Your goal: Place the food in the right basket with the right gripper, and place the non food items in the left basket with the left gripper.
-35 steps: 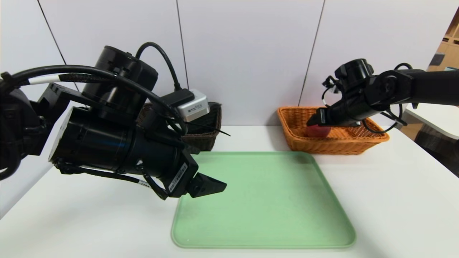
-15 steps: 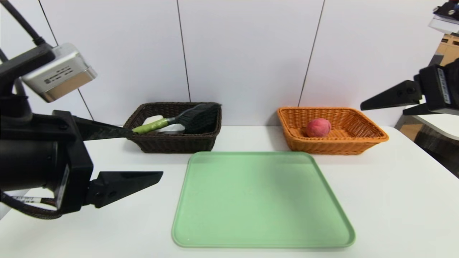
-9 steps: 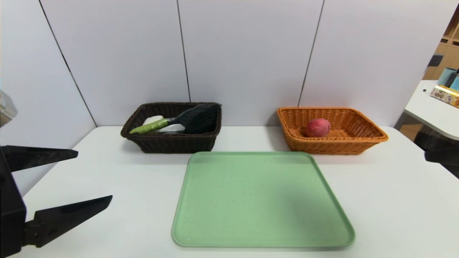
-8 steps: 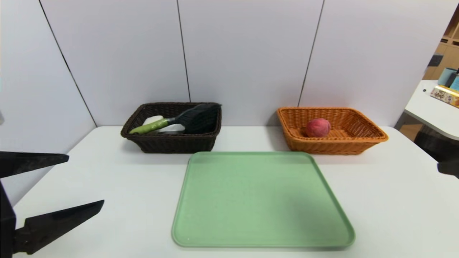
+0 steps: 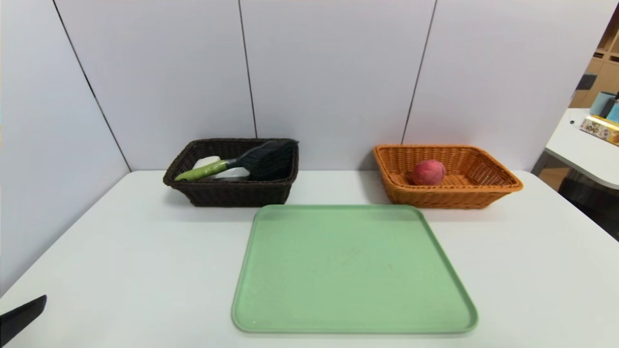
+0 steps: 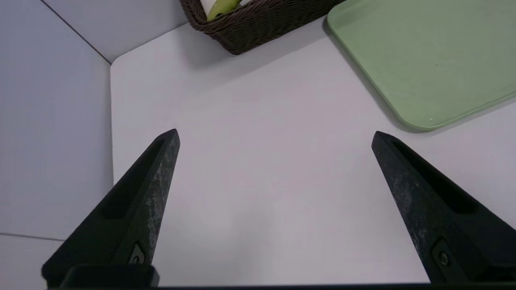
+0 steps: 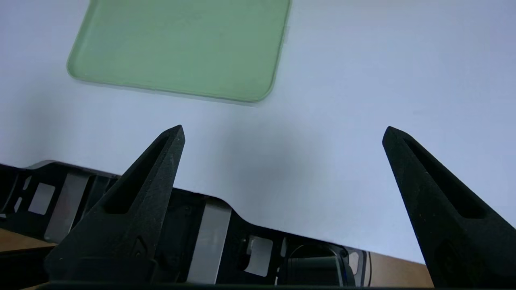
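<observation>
Two grippers are hanging empty over the table (image 5: 145,251). The left gripper (image 6: 275,131) is keeping its fingers wide apart, near the tray (image 6: 427,72) corner, with the dark basket (image 6: 258,28) lying ahead of it, beyond its fingertips. The right gripper (image 7: 284,127) is also standing wide apart, at the near edge of the table, and the tray is lying ahead of it.

The peach (image 5: 429,172) is resting inside the orange basket (image 5: 449,190), well ahead of the right gripper. The brush (image 5: 203,170) is lying in the dark basket, over two white things (image 5: 232,174), well ahead of the left gripper.

I judge that the sorting is finishing: nothing is waiting on the tray. So the next move is asking for no grasp, only for both arms to be resting away from the baskets.
</observation>
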{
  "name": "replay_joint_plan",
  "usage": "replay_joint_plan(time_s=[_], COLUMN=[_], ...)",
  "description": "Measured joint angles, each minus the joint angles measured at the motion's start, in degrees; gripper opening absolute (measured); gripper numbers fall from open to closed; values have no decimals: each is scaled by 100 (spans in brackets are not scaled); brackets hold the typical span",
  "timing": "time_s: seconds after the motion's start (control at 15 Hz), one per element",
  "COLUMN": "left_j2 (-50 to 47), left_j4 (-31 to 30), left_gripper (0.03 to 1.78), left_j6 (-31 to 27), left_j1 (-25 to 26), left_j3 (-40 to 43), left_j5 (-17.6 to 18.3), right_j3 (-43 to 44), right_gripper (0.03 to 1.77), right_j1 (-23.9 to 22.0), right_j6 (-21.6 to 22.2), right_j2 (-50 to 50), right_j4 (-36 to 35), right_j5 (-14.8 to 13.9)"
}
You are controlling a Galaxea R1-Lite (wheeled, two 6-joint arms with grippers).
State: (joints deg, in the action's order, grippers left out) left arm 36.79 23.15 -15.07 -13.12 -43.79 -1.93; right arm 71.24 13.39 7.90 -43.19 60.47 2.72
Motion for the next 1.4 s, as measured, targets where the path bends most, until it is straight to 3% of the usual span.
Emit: replay_joint_plan(time_s=[0.2, 0.6, 0.93, 1.13, 1.4], left_j2=[-455, -1434, -1996, -2181, -2544], left_j4=[-11, 24, 182, 232, 367], left_gripper=[169, 169, 169, 169, 169], left_j6=[13, 13, 339, 283, 261], left_j1=[276, 621, 745, 1147, 1259], left_j3=[230, 885, 1126, 1118, 1417], left_j5=[2, 6, -20, 222, 379], right_j3=[-137, -578, -1124, -1240, -1584], right_gripper=[169, 169, 169, 169, 169], right_j1=[-512, -969, -1148, -1179, -1187], right_j6=[-272, -536, -875, -883, -884], right_j2=[634, 1734, 2495, 2694, 2972], right_j4=[144, 486, 489, 496, 317], right_j5=[102, 129, 118, 119, 59])
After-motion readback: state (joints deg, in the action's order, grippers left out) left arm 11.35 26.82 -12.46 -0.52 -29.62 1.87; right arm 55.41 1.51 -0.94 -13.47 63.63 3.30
